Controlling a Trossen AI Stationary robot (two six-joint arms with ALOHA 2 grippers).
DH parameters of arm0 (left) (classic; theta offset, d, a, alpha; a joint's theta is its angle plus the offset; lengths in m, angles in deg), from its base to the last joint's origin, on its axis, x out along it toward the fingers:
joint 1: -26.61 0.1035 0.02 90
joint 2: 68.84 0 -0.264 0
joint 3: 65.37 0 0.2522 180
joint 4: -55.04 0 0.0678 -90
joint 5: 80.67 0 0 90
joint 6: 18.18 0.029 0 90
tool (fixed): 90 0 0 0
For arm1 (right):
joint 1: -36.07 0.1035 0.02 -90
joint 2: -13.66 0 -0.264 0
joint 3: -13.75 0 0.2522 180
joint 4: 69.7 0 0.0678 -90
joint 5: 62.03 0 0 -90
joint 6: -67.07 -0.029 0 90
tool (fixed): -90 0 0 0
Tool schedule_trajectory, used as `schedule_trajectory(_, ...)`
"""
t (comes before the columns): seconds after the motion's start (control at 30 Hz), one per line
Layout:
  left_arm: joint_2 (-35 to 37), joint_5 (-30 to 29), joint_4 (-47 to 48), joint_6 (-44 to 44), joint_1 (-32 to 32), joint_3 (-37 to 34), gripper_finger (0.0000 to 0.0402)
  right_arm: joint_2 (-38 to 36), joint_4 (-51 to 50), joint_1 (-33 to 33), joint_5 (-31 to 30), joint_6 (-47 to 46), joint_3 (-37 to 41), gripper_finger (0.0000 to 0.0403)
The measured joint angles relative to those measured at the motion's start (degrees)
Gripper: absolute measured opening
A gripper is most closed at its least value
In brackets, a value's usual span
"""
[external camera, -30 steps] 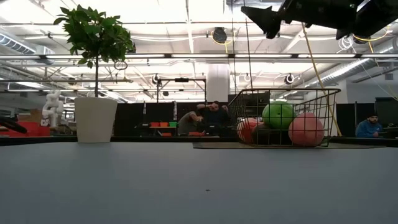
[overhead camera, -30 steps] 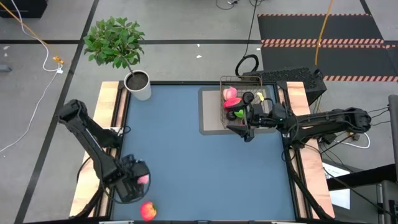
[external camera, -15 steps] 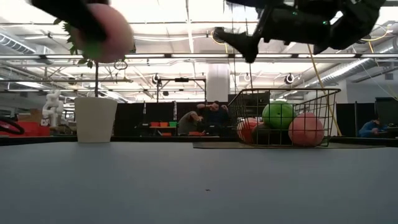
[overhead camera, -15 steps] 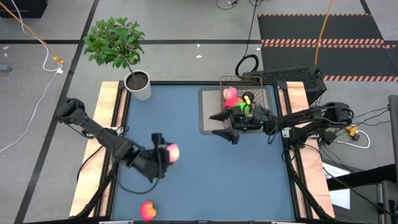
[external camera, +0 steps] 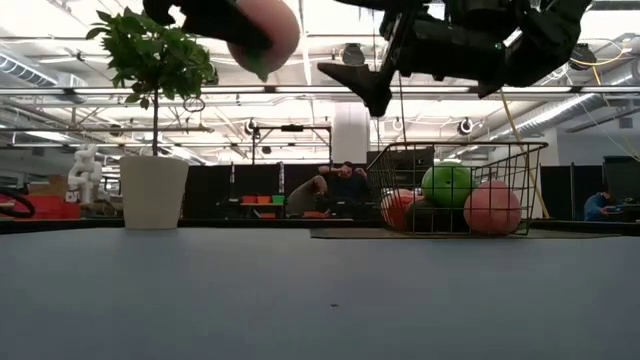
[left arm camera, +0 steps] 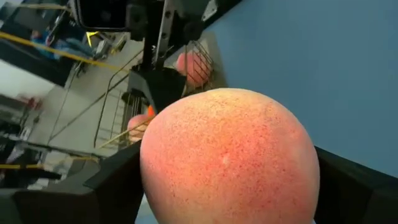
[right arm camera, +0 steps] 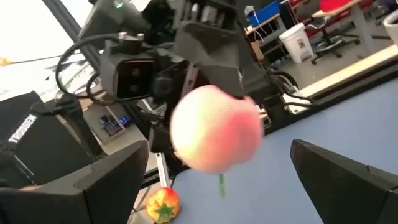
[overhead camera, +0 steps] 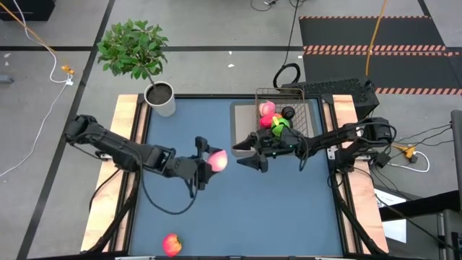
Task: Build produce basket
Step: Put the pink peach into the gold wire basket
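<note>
A pink peach point(overhead camera: 219, 159) hangs above the middle of the blue table, with my left gripper point(overhead camera: 212, 160) shut on it. It fills the left wrist view point(left arm camera: 230, 162). My right gripper point(overhead camera: 245, 153) stands open just to the peach's right, facing it, and the peach point(right arm camera: 214, 127) shows a little ahead of its spread fingers. The wire basket point(overhead camera: 287, 123) rests by its bottom on a grey mat at the far right. It holds a green apple point(external camera: 447, 185), pink peaches point(external camera: 491, 208) and red-orange pieces. Another red-orange piece point(overhead camera: 171, 244) lies at the table's near edge. My left gripper pinches the peach by two opposite sides point(left arm camera: 150, 180) between its two fingers point(left arm camera: 112, 186). The fingers come from the table's left, slanting slightly down. The peach is lifted clear, high above the table.
A white pot point(overhead camera: 160, 98) with a leafy plant stands at the far left corner. Bare blue table point(overhead camera: 238, 209) lies in the middle and near part. People sit in the room beyond the table's far edge.
My left gripper has carried the peach from the near left of the table up and toward the right and far side, rolling its wrist. My right gripper has come down from over the basket toward the table's left, toward the peach, and has rolled.
</note>
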Motion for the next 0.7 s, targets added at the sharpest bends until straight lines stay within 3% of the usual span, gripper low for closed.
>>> schedule_trajectory(0.27, -2.83, 3.11, -7.99, 6.70, 2.72, 0.02, 0.0357, 0.94, -5.61, 1.78, -7.35, 5.57, -2.97, 0.0399)
schedule_trajectory(0.4, -5.53, 4.61, -12.02, 10.94, 3.46, 0.02, 0.0359, 1.95, -5.01, 2.15, -4.88, 4.68, -4.04, 0.0400)
schedule_trajectory(0.7, -9.45, 4.82, -22.15, 15.79, 4.97, 0.02, 0.0360, 1.90, -7.18, 3.08, -5.61, 3.49, -4.74, 0.0397)
